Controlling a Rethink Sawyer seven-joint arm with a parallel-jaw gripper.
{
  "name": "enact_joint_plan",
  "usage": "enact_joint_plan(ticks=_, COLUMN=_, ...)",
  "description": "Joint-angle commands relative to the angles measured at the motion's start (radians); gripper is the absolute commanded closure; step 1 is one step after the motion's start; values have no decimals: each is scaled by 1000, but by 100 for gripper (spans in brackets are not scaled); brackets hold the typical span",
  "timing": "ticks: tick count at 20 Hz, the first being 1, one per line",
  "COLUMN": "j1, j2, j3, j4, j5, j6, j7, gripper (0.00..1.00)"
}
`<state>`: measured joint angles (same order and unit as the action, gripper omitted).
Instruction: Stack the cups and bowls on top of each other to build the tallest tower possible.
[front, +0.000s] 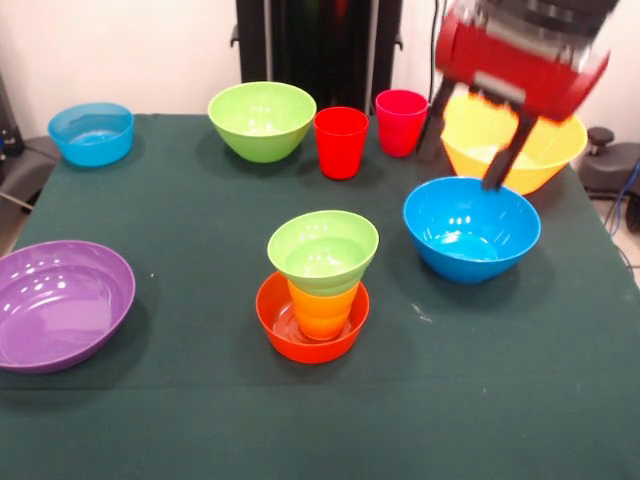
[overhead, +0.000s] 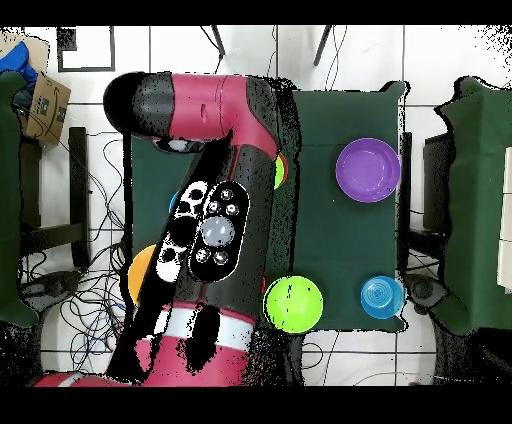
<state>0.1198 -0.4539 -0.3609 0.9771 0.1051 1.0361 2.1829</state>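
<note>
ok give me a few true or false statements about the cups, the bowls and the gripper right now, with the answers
1. The tower has a green bowl on top. True.
2. The red cup sits on top of the tower. False: it stands on the table beside the large green bowl.
3. The gripper hangs high over the table, in front of the yellow bowl and the large blue bowl. True.
4. The purple bowl holds a cup. False: it is empty.
5. The gripper is carrying a cup. False: nothing is between its open fingers.
</note>
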Motion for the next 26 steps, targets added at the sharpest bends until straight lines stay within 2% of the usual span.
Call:
enact_joint_plan(ticks=1, j1=-9, j2=-192, j3=128, j4=192, j5=26, j6=234, j7=-116, gripper=0)
enact_joint_plan(ticks=3, j1=-6, j2=-182, j3=119, j4=197, j5=-2, j6=214, j7=-116, gripper=0)
enact_joint_plan(ticks=5, j1=-28, j2=-178, j3=159, j4=267, j5=14, j6=110, j7=-130, gripper=0)
enact_joint_plan(ticks=13, j1=-77, j2=-186, j3=214, j4=395, j5=-19, j6=-102, j7=-159, gripper=0)
enact_joint_plan(ticks=16, j1=-69, j2=-190, j3=200, j4=401, j5=-64, j6=-130, j7=-136, gripper=0)
enact_joint_plan(ticks=26, j1=-76, j2=-203, j3=201, j4=448, j5=-97, j6=-193, j7=-113, gripper=0)
